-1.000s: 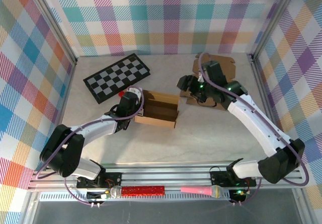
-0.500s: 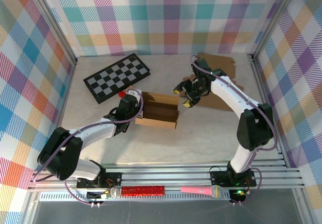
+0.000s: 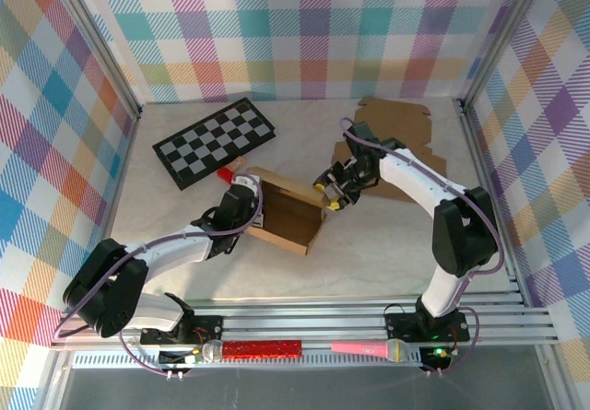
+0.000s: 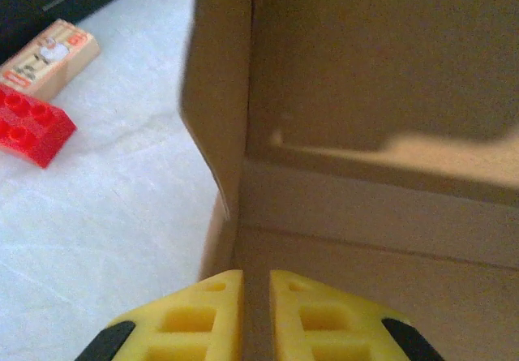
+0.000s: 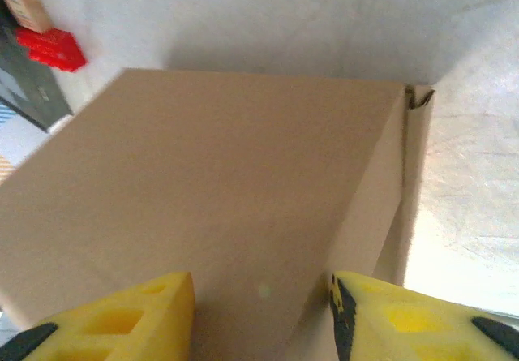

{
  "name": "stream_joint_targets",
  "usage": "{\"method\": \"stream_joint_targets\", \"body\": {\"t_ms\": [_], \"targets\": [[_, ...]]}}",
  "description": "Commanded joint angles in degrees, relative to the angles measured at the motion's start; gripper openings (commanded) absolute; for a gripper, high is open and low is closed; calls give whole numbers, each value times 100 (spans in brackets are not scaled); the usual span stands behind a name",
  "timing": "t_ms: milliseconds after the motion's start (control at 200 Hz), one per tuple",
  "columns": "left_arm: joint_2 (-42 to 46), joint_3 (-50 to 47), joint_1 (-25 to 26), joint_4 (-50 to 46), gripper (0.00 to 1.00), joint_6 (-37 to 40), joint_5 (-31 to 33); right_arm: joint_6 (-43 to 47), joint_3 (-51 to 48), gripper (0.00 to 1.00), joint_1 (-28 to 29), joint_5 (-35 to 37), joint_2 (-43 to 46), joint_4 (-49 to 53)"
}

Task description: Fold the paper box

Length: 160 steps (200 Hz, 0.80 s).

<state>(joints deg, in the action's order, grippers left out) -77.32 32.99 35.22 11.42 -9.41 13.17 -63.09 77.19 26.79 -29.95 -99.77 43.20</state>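
White arms point(image 3: 175, 247), black joints, seemingly purple cables point(image 3: 355, 134), yellow fingers point(image 4: 203, 312)

The paper box point(image 3: 288, 213) is plain brown cardboard, only half-folded, with the top wide open. It's sitting skewed around mid-table, maybe tipped up on one side, hard to tell. Side walls are up and one end flap is loose.

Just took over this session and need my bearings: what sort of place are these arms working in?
Probably a lab test cell for robot recordings: plaid walls on an aluminium frame enclose the table, with odd props, a chessboard and a microphone, besides the paper box.
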Motion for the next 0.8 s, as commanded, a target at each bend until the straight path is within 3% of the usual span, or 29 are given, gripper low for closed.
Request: {"method": "stream_joint_targets", "body": {"t_ms": [0,340,575,795], "targets": [[188,-153,182,-268,17,-430,317,-139,-268,45,111,-129,238,-141],[491,-539,270,-570,20,-1335,370,-670,-703,42,698,168,396,-541],[1120,-453,299,-1149,21,-1708,456,-825,-846,42,743,649,583,-432],[1711,922,242,-3062,43,-1942,661,-788,-846,45,740,969,825,-320]]}}
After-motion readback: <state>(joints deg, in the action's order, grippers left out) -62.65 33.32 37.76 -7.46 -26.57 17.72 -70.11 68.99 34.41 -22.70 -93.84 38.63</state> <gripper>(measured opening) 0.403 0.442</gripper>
